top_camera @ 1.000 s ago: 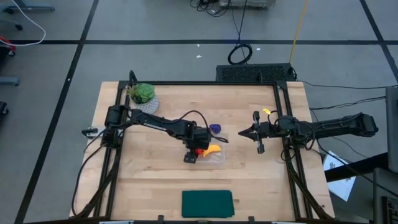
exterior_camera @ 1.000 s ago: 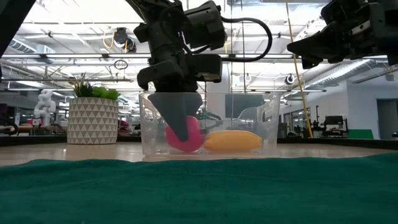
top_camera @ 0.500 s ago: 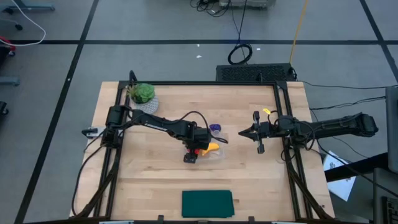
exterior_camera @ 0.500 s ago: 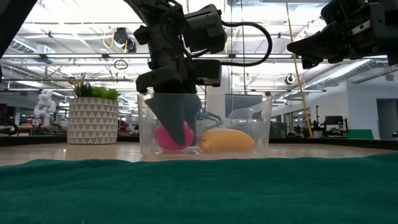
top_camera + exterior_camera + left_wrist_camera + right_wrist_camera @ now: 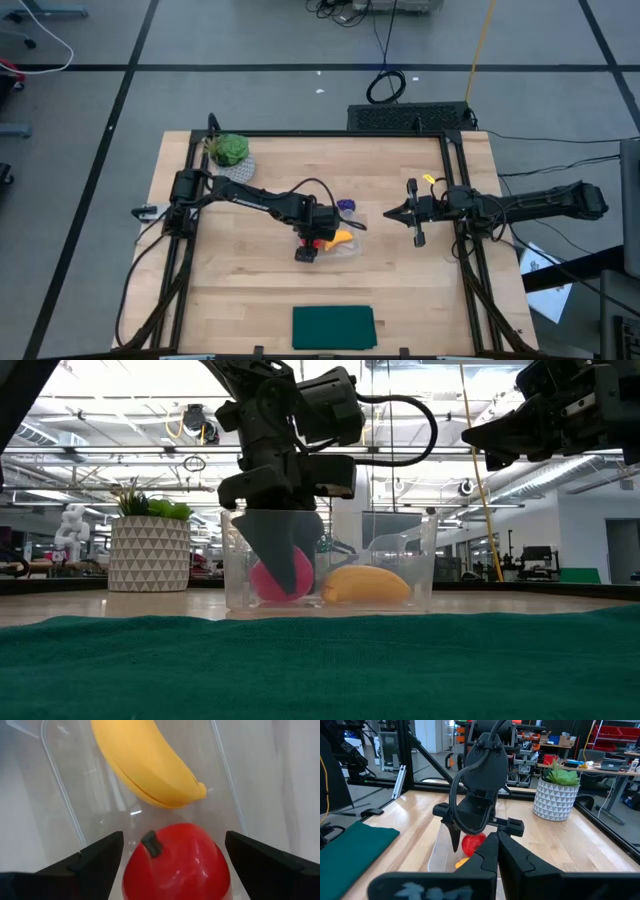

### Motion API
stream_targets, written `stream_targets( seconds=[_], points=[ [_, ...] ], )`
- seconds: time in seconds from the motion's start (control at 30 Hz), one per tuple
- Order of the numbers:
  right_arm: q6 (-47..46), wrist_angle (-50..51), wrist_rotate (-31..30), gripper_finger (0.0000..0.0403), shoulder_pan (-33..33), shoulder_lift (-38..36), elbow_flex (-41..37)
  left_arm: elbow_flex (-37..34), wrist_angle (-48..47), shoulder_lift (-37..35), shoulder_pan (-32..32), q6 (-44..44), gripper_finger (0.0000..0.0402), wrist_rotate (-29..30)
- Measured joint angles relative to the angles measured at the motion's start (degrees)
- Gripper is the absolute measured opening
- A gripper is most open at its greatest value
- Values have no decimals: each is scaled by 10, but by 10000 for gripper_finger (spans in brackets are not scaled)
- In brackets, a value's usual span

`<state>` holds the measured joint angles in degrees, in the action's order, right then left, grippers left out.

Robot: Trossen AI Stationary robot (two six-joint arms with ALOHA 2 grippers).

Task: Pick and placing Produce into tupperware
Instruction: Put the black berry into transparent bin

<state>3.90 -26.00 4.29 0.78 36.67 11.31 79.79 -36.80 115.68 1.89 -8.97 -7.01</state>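
Note:
The clear tupperware (image 5: 348,249) stands mid-table. In it lie the yellow banana (image 5: 145,765) and the round red fruit (image 5: 180,862), both resting on its floor. My left gripper (image 5: 320,244) reaches down into the tupperware, open. Its two fingers stand on either side of the red fruit with a gap on each side in the left wrist view. The dark purple piece (image 5: 346,205) lies on the table just beyond the tupperware's far side. My right gripper (image 5: 388,214) hovers level toward the table's right, shut and holding nothing.
A green plant in a white patterned pot (image 5: 229,150) stands at the far left corner. A dark green flat cloth (image 5: 333,327) lies near the front edge. Black frame rails run along the table's left, far and right sides. Bare wood lies between the tupperware and the cloth.
My left gripper has opened wider around the red fruit, staying in place. In the low view the fruit has shifted a little inside the tupperware and sits on its floor. The right arm has kept still.

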Motion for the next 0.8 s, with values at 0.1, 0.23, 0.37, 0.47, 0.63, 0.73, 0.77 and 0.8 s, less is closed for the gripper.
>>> stream_targets(
  seconds=[0.1, 0.23, 0.37, 0.47, 0.63, 0.73, 0.77, 0.8],
  points=[
    [0, 0, 0, 0, 0, 0, 0, 0, -5, 0, 0, -4, 356, 0],
    [0, 0, 0, 0, 0, 0, 0, 0, -7, 0, 0, -4, 356, 0],
    [0, 0, 0, 0, 0, 0, 0, 0, -7, -1, 0, -9, 356, 0],
    [0, 0, 0, 0, 0, 0, 0, 0, -7, -1, 0, -10, 356, 0],
    [0, 0, 0, 0, 0, 0, 0, 0, -7, -1, 0, -14, 356, 9],
    [0, 0, 0, 0, 0, 0, 0, 0, -7, -1, 0, -17, 356, 10],
    [0, 0, 0, 0, 0, 0, 0, 0, -7, -1, 0, -18, 356, 10],
    [0, 0, 0, 0, 0, 0, 0, 0, -8, -1, 0, -19, 356, 10]
  ],
)
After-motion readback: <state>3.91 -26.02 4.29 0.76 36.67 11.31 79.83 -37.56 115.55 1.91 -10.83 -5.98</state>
